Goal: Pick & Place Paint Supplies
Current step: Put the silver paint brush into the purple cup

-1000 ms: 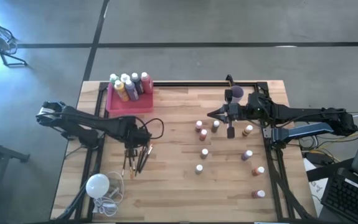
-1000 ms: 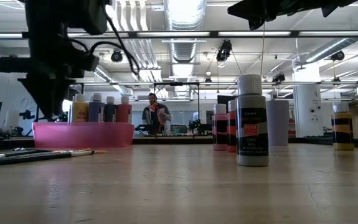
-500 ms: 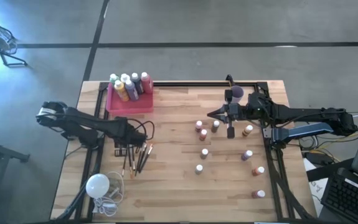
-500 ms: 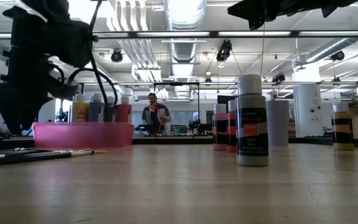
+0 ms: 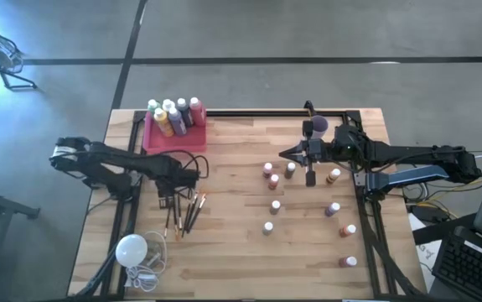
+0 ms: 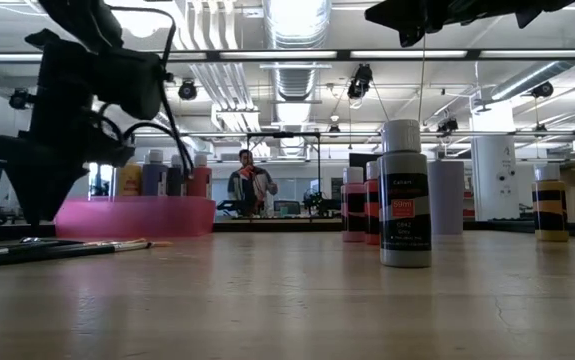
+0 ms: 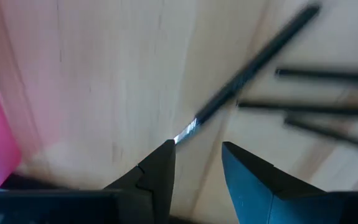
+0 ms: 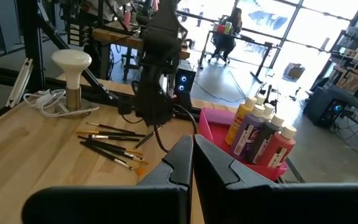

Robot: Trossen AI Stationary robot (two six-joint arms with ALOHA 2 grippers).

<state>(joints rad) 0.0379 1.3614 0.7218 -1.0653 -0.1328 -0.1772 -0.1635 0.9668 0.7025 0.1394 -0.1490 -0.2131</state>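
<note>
The left claw hangs low over the far end of the loose bundle of paintbrushes, which lie on the desk at about nine o'clock from its middle, a little below the pink tray that holds six tall paint bottles at eleven o'clock. Its fingers are spread partway with nothing between them, and one brush runs slantwise just ahead of the gap. The trouble I see is that the brushes are thin, flat on the wood and fanned across each other, so a closing pinch may slide off the handle, catch two at once, or flick the rest toward the white bulb and its cord at seven o'clock near the desk's edge. If the claw drops too steeply, the tips may jam into the wood before they meet the brush. A brush gripped far from its middle would likely hang crooked and knock the bottles when carried to the tray. The right claw waits at about one o'clock, pressed together and empty, close to a purple cup and the scattered small bottles from two to four o'clock; any careless swing there could topple them like skittles.
</note>
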